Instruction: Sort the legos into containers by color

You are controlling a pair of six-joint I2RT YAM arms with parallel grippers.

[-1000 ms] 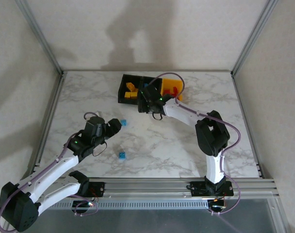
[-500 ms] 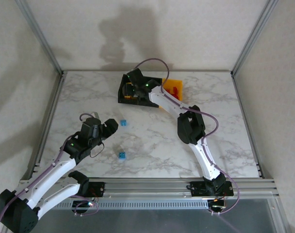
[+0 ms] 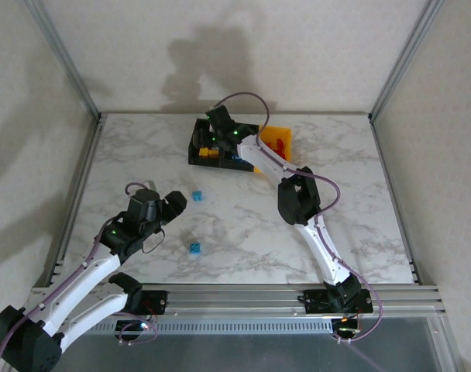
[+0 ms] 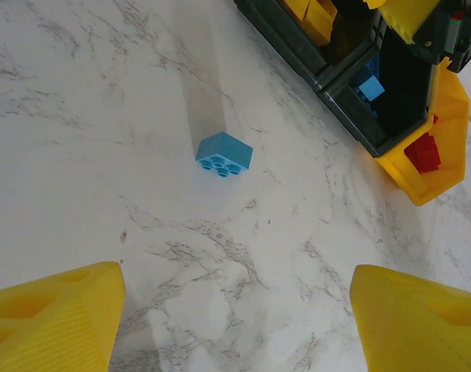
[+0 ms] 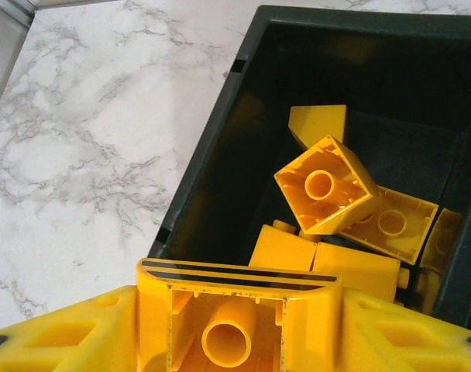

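Change: over the last second the right gripper [image 3: 218, 133] has swung from above the middle of the bin row out to its far-left end. It now hangs over the left black open-top plastic bin [image 5: 208, 178].
Meaning for the task: the carry looks finished; letting go over this bin is probably all that is left of this step.
Right gripper hold: closed on a small yellow studded plastic brick [image 5: 237, 310], pinched between its yellow fingers, hollow underside and inner tube facing the wrist camera.
Clearance: the held brick seems to sit just inside the near rim, though the wrist view is too close to be sure.
Bin below: several loose yellow bricks [image 5: 326, 186] lie tilted against each other, so the colour matches.
Left gripper [image 4: 235, 318]: spread wide and holding nothing, well above the white marbled worktop [image 4: 88, 101]; it has barely shifted.
Nearest target: a light blue studded brick [image 4: 224, 153] lies tipped over, studs facing near, beyond the left gripper and apart from it.
Second blue brick [image 3: 195, 248]: nearer on the worktop, alone; neither blue one has moved.
Other bins: the middle black bin [image 4: 352, 120] holds a blue piece [image 4: 369, 87]; the yellow plastic bin [image 4: 452, 132] at the right end holds red bricks [image 4: 423, 151].
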